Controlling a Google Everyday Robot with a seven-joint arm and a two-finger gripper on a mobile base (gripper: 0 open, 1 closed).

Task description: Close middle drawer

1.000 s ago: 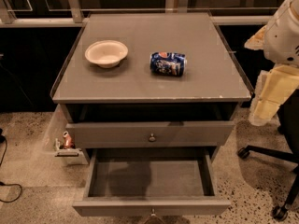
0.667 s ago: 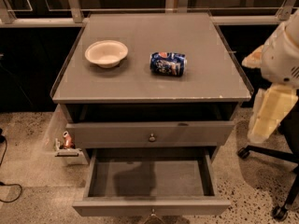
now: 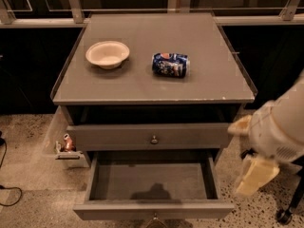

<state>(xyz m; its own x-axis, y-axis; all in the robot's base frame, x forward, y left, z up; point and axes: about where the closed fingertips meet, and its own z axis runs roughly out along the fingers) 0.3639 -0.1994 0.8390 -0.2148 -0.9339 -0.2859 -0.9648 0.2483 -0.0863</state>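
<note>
1. Middle drawer (image 3: 152, 210): pulled well out toward the camera. Its front lies at the bottom edge of the view, with the knob (image 3: 154, 218) only just showing. The grey tray is open to view behind the front.
2. Pincer (image 3: 256, 172): hangs right of the cabinet, near the drawer's right front corner, and touches nothing. It is apart.
3. Step in hand, as judged: the approach. The drawer is not yet pushed and no contact is made.
4. Next move, as judged: bring the pincer round before the drawer front, near the knob, then press straight inward along the runners. A push at the corner could skew the drawer.
5. Upper drawer (image 3: 152, 136): its front stands above the tray's back end. The push should pass beneath it.
6. Surface (image 3: 213, 80): carries a bowl (image 3: 107, 54) at left and a can (image 3: 171, 64) on its side nearer the middle. They are apart from each other and play no part in the task.
</note>
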